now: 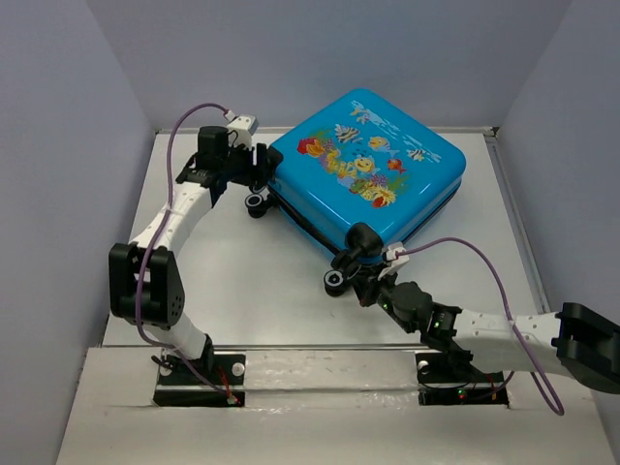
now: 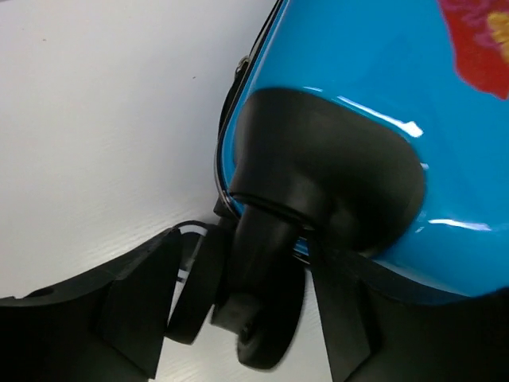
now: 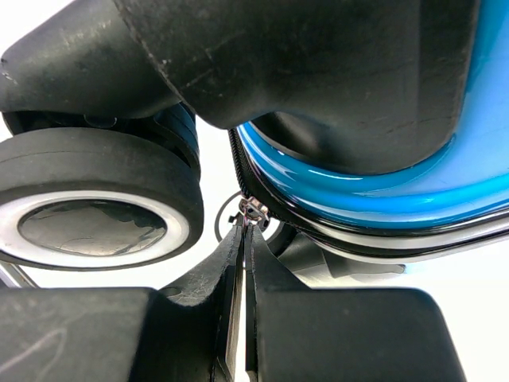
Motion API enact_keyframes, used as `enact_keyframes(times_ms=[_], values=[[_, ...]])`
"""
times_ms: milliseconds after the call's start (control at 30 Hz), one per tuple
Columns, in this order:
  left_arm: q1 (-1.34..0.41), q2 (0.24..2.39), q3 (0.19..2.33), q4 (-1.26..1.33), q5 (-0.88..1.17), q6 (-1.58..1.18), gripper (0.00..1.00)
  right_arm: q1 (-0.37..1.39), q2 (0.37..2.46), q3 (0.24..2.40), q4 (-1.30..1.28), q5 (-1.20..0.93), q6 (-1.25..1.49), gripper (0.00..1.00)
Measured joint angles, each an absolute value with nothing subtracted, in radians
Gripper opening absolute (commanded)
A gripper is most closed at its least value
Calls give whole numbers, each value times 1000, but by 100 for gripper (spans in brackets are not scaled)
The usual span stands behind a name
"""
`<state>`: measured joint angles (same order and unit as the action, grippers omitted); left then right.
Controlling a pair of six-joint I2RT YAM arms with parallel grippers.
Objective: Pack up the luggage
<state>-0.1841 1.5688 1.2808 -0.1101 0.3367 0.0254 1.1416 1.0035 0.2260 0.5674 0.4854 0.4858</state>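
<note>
The right gripper (image 3: 246,232) is closed, its black fingers pressed together on a small metal zip pull (image 3: 253,209) at their tips. The pull sits on the black zip (image 3: 237,155) that runs around the seam. Just left of it, in the right wrist view, is a black rubber wheel (image 3: 95,215) with a white ring on its hub. A matt, scuffed black housing (image 3: 318,72) bulges above. Both crowd in close around the fingers.

The left gripper (image 2: 238,318) is spread wide, one finger (image 2: 135,310) on each side of another black caster (image 2: 258,326). I cannot tell whether either finger touches it. A rounded black housing (image 2: 334,175) caps that corner.

The luggage (image 1: 407,203) lies flat and zipped shut on the white table (image 1: 262,281), towards the far side. Its glossy blue hard shell has rounded corners and faces up, printed with cartoon fish and coral. It sits turned like a diamond. Its long axis runs diagonally from near left to far right, with the wheeled end pointing near left towards the arms. In the top view the left gripper (image 1: 260,179) is at the left corner and the right gripper (image 1: 363,281) is at the nearest corner. Purple cables (image 1: 172,145) loop over both arms, and plain grey walls (image 1: 58,145) enclose the table.
</note>
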Motion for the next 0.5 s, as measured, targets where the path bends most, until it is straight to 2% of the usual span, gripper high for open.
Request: enact_keyframes(times_ms=[33, 100, 133, 167, 400, 500], values=[[-185, 1587, 1287, -110, 340, 28, 51, 1142, 1003, 226, 567, 485, 486, 7], [-187, 1636, 1303, -117, 363, 56, 27, 1142, 1003, 226, 567, 485, 486, 7], [-184, 1640, 1322, -130, 380, 80, 11, 1142, 1002, 226, 568, 483, 486, 7], [-183, 1639, 1341, -146, 395, 115, 6, 1142, 1002, 226, 569, 483, 486, 7], [-228, 1660, 1374, -175, 308, 151, 6, 1101, 992, 238, 549, 446, 471, 7], [-249, 1631, 1322, -120, 242, 127, 6, 944, 989, 258, 516, 281, 472, 7]])
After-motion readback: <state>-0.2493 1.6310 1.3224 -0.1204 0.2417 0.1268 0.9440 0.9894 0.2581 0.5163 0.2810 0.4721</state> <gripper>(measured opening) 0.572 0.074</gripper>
